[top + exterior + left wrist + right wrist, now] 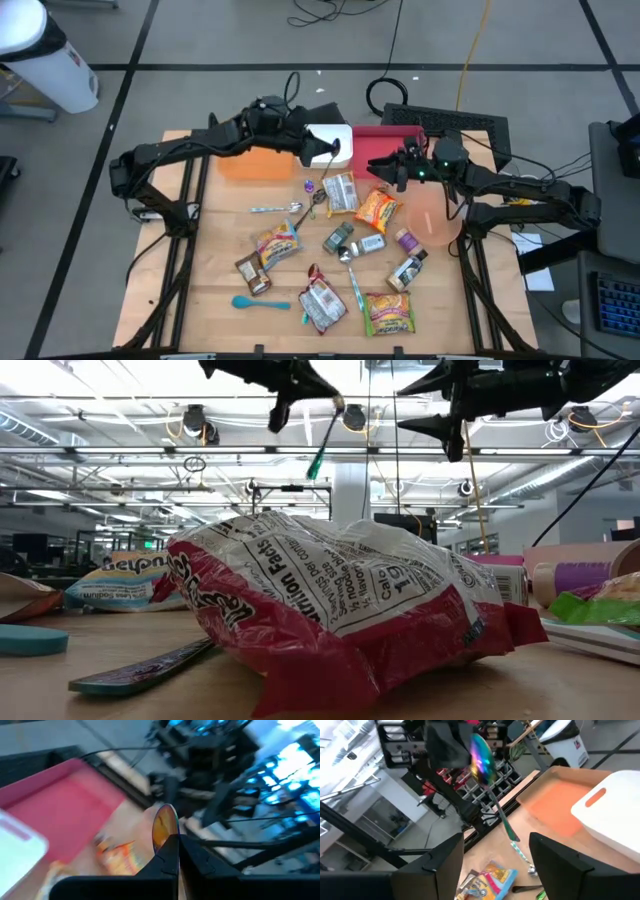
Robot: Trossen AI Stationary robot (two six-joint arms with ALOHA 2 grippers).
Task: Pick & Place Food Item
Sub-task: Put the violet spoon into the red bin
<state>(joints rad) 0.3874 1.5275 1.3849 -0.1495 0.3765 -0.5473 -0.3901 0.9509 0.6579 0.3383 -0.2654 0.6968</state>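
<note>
**A spoon is in the air, not a food item, and the two claws are close together**

The table (200, 300) is crowded through its middle and near right. Its near left side and left edge are mostly bare wood, and we judge that to be the easiest open room.

Along the far edge an orange tray (250, 165), a white container (338, 135) and a red tray (385, 138) sit in a row, touching or nearly so. A pink plate (440, 222) lies toward the right edge.

The food packets, among them an orange packet (376, 208), lie flat on the wood, and no claw holds any of them.

The left gripper (315, 148) hangs high over the near corner of the white container. It is clenched on a spoon (481, 757), whose iridescent bowl sits at the fingers while the green handle dangles below.

The right gripper (495, 865) hovers just beside it in front of the red tray, with its fingers spread and empty.

We judge this to be the carry step, with the spoon lifted but not yet set down.

The next move calls for a handover, with the right gripper closing on the spoon and the left letting go.

The container and tray rims could catch the handle, and we would keep the spoon clear of them on its way to the open right gripper.
</note>
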